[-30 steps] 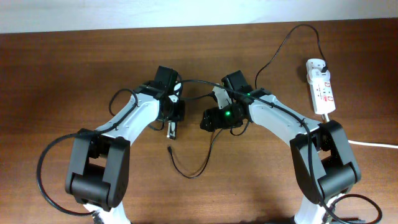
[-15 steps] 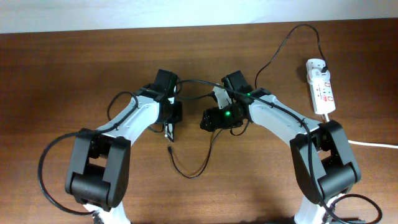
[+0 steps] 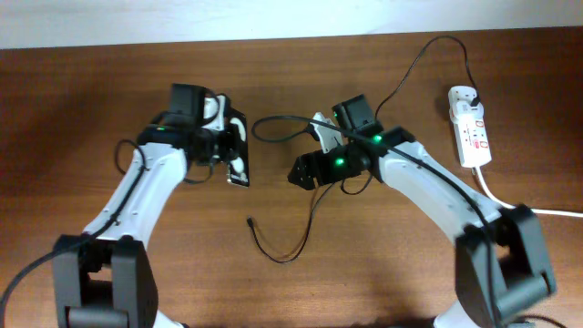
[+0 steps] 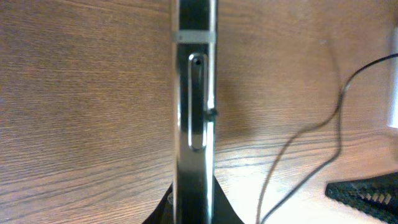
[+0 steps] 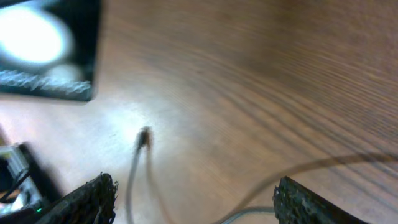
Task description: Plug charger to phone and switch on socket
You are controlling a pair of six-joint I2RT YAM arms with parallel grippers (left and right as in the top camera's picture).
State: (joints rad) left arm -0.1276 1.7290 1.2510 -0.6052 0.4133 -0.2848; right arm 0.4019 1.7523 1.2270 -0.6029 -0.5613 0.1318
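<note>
Connector tip (image 5: 144, 137) of the charger (image 3: 282, 257) lies loose on the bench (image 3: 383, 273). Just beyond it is the phone (image 3: 239, 157), clenched on edge in the left fingers (image 3: 226, 144), its long axis running away from the robot and its near end facing the tip. The right fingers (image 5: 93, 199) are spread wide and grasp nothing, with the tip ahead and left of centre, so I judge they should take it; the socket (image 3: 469, 128) sits well apart at far right.

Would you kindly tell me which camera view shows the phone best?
The overhead view: the phone shows its whole length there. The left wrist view shows only its thin edge, and the right wrist view one blurred corner.
</note>
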